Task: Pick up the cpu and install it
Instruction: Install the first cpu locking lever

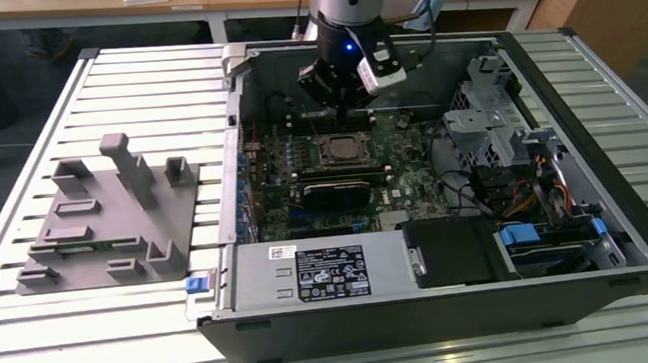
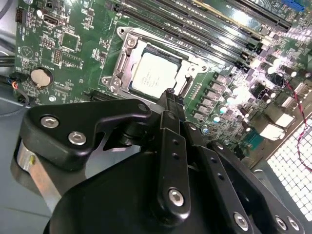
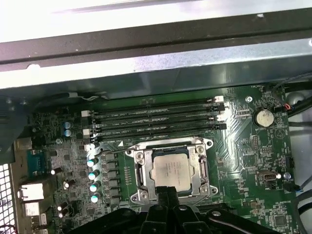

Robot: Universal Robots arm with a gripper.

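Inside the open computer case (image 1: 598, 241) on the slatted counter (image 1: 138, 83), I see the cpu (image 1: 347, 147) already lying flat in its socket (image 1: 320, 158) on the green motherboard (image 1: 404, 185); in both wrist views its pale metal top (image 3: 170, 169) (image 2: 155, 76) sits square within the metal frame. My gripper (image 1: 334, 105) hangs just above the board, toward the far side of the socket in the exterior view, and I see nothing held in it. In the second wrist view the black fingers (image 2: 169, 105) look drawn together, their tip ending just beside the chip's edge; whether they touch it I cannot tell. In the first wrist view the memory slots (image 3: 156, 122) run in dark rows just beyond the socket, with a coin cell (image 3: 264, 117) off to one side. A black heatsink-like block (image 1: 341, 190) lies on the near side of the socket. On the exterior view's left, well apart from the case, the grey fixture (image 1: 107, 220) rests on the counter.
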